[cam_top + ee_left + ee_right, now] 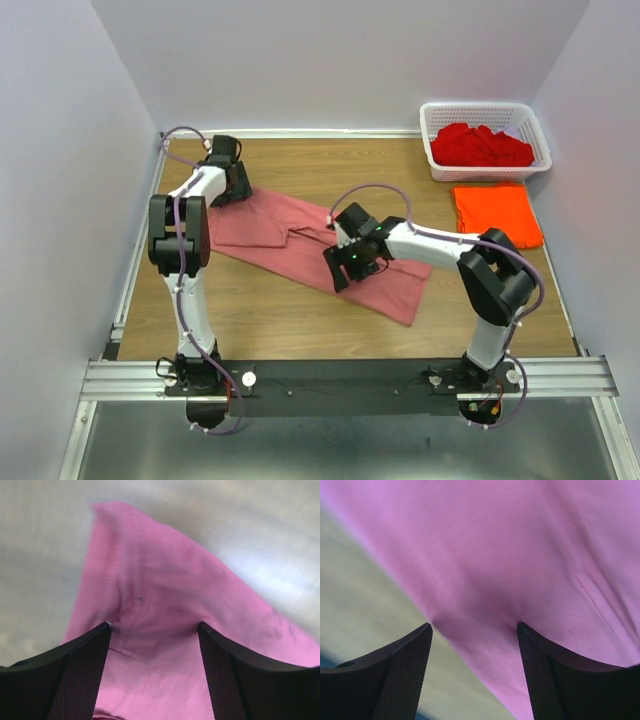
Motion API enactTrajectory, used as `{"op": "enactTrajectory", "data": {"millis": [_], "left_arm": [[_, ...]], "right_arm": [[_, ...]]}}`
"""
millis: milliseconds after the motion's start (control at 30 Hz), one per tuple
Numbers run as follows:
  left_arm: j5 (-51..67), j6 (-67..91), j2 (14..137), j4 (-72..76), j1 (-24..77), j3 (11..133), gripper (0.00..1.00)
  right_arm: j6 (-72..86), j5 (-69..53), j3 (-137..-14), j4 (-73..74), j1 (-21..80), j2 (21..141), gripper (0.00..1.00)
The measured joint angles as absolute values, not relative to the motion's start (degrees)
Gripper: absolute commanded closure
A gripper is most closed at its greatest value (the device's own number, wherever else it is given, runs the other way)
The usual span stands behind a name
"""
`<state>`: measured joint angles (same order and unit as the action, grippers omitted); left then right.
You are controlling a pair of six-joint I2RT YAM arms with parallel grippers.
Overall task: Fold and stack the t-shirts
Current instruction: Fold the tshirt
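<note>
At the far left of the wooden table (260,315) the left gripper (154,626) is released, its jaws wide apart, with the tips against the left end of the salmon-pink t-shirt (290,255). This shirt lies spread slantwise across the middle of the table, with one part folded over. Near the centre the right gripper (474,625) is also released, its jaws apart over the near edge of the same shirt, and bare wood shows beside the cloth. At the right the orange t-shirt (497,213) lies flat, just in front of the white basket (485,106), and the red t-shirts (480,147) are heaped in the basket.
</note>
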<state>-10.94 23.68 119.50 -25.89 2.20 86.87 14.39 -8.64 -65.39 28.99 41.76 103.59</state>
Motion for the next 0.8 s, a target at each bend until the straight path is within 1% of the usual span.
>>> {"op": "enactTrajectory", "data": {"millis": [33, 167, 267, 367, 500, 633, 733, 800], "left_arm": [[-10.92, 23.14, 121.12, -26.72, 2.24, 89.65, 0.17], [-10.46, 21.78, 129.32, -29.82, 2.61, 102.69, 0.15], [-10.17, 20.88, 134.61, -31.90, 2.85, 111.66, 0.12], [-9.78, 20.21, 137.64, -32.67, 3.03, 117.03, 0.09], [-9.63, 19.70, 137.86, -32.45, 3.09, 119.63, 0.09], [-10.09, 20.03, 135.72, -31.99, 3.40, 119.63, 0.09], [-12.01, 20.95, 131.48, -31.70, 3.88, 117.84, 0.11], [-13.50, 22.04, 126.10, -31.64, 5.06, 114.83, 0.12]], "right_arm": [[14.41, -10.52, -66.19, 30.39, 43.16, 103.96, 0.22], [14.20, -15.62, -72.64, 35.97, 49.78, 108.81, 0.21], [13.82, -19.09, -77.38, 38.26, 51.83, 112.33, 0.21], [13.78, -22.17, -83.33, 41.36, 52.47, 116.40, 0.19], [13.02, -18.57, -86.43, 43.48, 52.49, 116.88, 0.18], [12.32, -12.40, -85.30, 45.50, 51.48, 112.53, 0.18], [11.92, -8.36, -82.52, 46.52, 48.95, 107.13, 0.19], [11.66, -6.04, -80.62, 46.92, 46.61, 103.63, 0.21]]}}
